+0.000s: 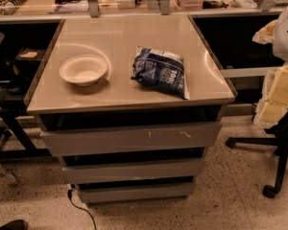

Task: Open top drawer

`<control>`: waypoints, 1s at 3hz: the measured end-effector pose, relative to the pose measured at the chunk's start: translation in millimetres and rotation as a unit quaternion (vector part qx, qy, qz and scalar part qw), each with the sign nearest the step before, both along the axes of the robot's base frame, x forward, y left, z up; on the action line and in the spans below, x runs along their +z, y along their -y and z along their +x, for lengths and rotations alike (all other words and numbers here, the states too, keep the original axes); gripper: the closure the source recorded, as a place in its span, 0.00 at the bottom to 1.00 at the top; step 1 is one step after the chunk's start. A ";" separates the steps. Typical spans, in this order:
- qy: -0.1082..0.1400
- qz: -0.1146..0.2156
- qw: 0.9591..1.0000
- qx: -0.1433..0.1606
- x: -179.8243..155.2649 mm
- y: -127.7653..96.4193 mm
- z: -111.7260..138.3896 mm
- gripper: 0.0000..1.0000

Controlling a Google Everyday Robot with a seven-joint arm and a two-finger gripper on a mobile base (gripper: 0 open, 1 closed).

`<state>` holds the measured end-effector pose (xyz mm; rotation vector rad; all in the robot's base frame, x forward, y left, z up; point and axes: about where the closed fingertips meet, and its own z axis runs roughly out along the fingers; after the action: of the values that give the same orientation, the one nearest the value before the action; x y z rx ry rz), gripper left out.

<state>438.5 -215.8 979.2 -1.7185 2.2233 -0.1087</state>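
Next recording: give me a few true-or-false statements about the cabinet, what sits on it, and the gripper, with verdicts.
1. A pale bowl sits on the cabinet, left of a blue bag. True.
2. The bag lies inside the bowl. False: it lies flat beside the bowl, apart from it.
3. The top drawer has pale scratch marks on its front. True.
4. The gripper is clamped on the top drawer. False: the gripper is open at the right edge of the view, and nothing touches the drawer front.
5. The cabinet has two drawers. False: three grey drawer fronts are stacked below the top.
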 end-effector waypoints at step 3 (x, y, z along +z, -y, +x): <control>-0.020 0.031 0.999 0.022 -80.6 -51.8 -24.0 0.00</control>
<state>414.5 -164.0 898.6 -1.7498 2.1926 0.0049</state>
